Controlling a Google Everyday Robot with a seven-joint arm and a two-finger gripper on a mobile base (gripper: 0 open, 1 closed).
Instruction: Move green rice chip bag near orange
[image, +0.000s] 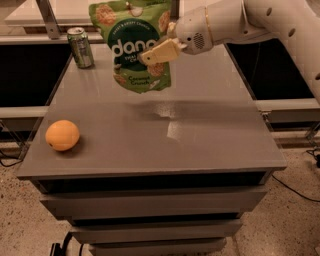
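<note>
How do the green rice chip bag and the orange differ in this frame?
The green rice chip bag is tall, flat and printed; the orange is small, round and plain. The bag hangs clamped in the gripper above the far tabletop; the orange rests on it near the front edge.

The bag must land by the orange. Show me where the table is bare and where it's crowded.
Bare: the wide stretch right of the orange, out to the right and front edges of the table. Crowded: the back left, where the can stands and the gripper, shut on the bag, holds it up.
</note>
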